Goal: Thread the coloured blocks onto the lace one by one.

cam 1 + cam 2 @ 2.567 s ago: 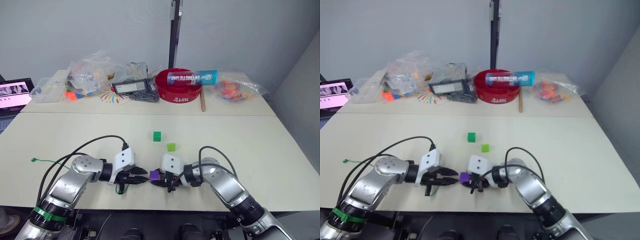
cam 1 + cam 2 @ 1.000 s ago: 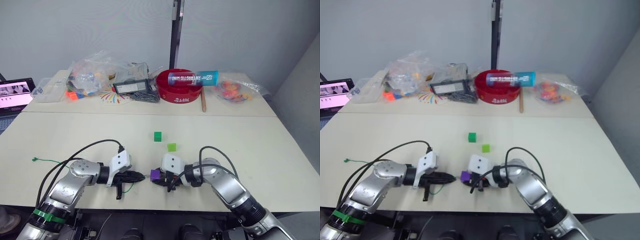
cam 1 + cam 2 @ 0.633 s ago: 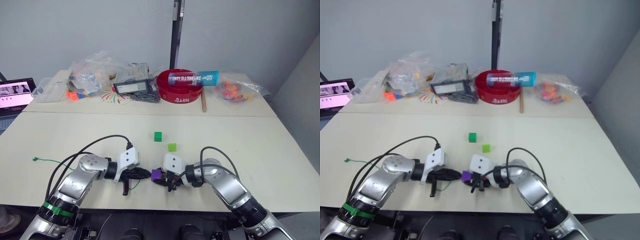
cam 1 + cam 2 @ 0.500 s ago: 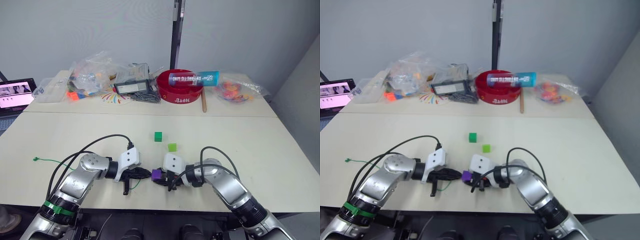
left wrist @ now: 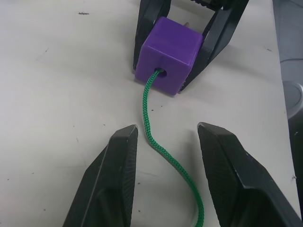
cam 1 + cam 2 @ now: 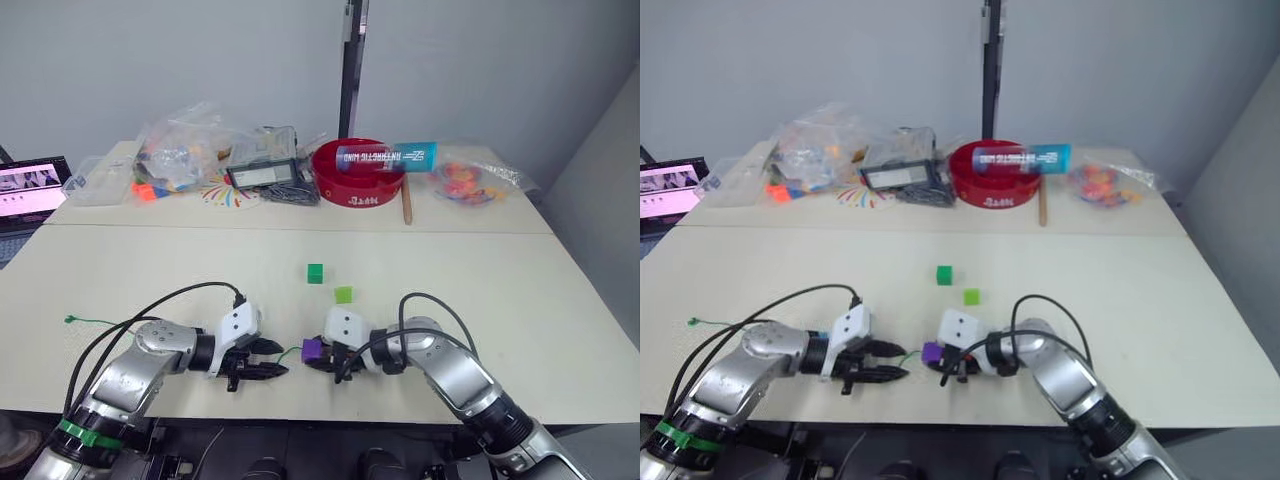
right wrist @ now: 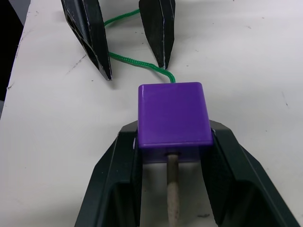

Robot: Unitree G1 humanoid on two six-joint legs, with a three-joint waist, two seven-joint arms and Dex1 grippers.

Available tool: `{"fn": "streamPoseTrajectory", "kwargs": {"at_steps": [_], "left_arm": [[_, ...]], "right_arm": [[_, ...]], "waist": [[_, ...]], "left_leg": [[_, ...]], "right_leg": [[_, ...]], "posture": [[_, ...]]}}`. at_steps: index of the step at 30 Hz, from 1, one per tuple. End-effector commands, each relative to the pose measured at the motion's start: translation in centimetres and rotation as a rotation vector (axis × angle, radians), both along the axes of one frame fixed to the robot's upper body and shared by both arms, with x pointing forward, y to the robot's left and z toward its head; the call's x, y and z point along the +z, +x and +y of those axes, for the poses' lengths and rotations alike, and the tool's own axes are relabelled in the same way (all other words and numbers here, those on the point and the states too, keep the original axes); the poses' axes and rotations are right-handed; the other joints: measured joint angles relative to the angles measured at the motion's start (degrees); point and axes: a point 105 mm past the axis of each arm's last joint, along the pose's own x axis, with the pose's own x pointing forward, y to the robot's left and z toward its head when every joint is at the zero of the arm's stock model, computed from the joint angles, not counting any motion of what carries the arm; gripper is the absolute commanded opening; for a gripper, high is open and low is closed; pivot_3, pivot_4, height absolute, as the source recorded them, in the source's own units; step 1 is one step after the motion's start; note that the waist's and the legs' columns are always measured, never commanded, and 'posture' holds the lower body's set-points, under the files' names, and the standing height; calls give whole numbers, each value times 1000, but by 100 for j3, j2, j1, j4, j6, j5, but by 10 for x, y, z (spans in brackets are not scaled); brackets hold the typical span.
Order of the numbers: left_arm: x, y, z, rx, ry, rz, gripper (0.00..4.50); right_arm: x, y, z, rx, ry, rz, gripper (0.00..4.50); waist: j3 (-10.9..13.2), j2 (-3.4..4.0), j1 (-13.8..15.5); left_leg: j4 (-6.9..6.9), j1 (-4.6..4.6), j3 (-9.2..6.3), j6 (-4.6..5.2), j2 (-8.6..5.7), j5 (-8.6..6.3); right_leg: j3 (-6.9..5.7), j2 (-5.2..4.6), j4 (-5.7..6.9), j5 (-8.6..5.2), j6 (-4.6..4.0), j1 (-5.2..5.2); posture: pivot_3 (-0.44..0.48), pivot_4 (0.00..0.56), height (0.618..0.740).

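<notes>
Jaws of the right gripper [image 7: 173, 156] clamp the purple block [image 5: 166, 55] near the tabletop [image 6: 520, 290] front edge, green lace [image 5: 156, 142] threaded through, left gripper [image 5: 165, 142] spread wide astride it.

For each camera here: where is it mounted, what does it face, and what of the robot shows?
Head stereo pair: looks down over the table, both arms in frame.
Left wrist: left gripper open astride the lace, facing the purple block.
Right wrist: right gripper clamping that block.
Shared: both wrist views show block, lace and the opposite gripper.
</notes>
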Motion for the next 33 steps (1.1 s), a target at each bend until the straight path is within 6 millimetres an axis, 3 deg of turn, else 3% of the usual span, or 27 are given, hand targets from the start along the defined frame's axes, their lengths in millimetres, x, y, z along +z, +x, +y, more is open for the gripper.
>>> {"fn": "streamPoseTrajectory", "kwargs": {"at_steps": [1,8,19,24,29,33], "left_arm": [[-11,3,-2,23,11,2,2108],[-6,5,-16,-4,-33,-10,22],[11,17,-27,-63,-41,-86,22],[9,19,-45,-108,-48,-106,22],[8,16,-44,-112,-63,-71,22],[11,12,-40,-108,-82,-58,1154]], "right_arm": [[-27,5,-22,-80,-101,69,1188],[-26,6,-24,-87,-104,66,1188],[-27,6,-26,-99,-105,67,1188],[-28,5,-26,-101,-108,68,1188],[-28,4,-26,-102,-108,69,1188],[-30,3,-28,-103,-112,75,1188]], "waist": [[-3,6,9],[-5,6,20],[-5,5,26],[-5,6,36],[-5,5,77],[-5,6,78]], "left_leg": [[0,3,0,0,0,0],[0,5,0,0,-1,0],[0,2,0,0,-1,0],[0,1,0,0,-3,0],[0,0,0,0,-4,0],[0,-1,0,0,-4,0]], "right_leg": [[0,0,0,0,0,2],[0,-1,-1,-1,1,6],[0,0,-2,-1,1,4],[0,-1,-3,-1,1,4],[0,-2,-10,-1,2,6],[0,-2,-10,-1,2,5]], "posture": [[0,150,731],[0,150,731],[0,150,731],[0,150,731],[0,150,731],[0,150,731]]}}
